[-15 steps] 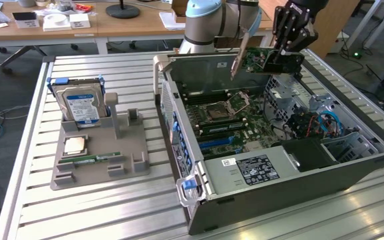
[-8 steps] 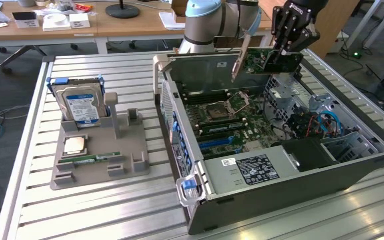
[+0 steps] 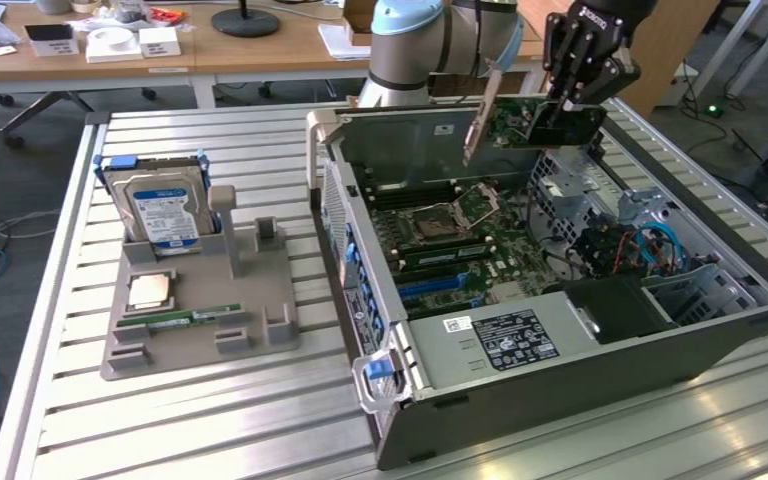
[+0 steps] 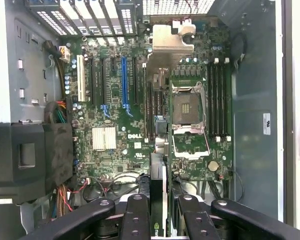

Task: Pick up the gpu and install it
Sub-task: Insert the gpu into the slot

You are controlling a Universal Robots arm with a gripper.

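While the slatted desk [image 3: 704,420] carries an open computer case [image 3: 598,380], its motherboard [image 3: 451,250] bared, and, well apart at the exterior view's left, a grey holder [image 3: 197,335] with a hard drive [image 3: 157,212], the robot's hand [image 3: 575,95] hovers over the case's far edge, clenched on the gpu [image 3: 528,122]. The card hangs in the air, silver bracket [image 3: 480,115] slanting down, clear of the board. Picking up looks done; installing is not: the blue expansion slot [image 4: 123,82] stands empty.

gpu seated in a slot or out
Out: the dark green circuit card with silver bracket hangs in the black tool, above the open grey case.
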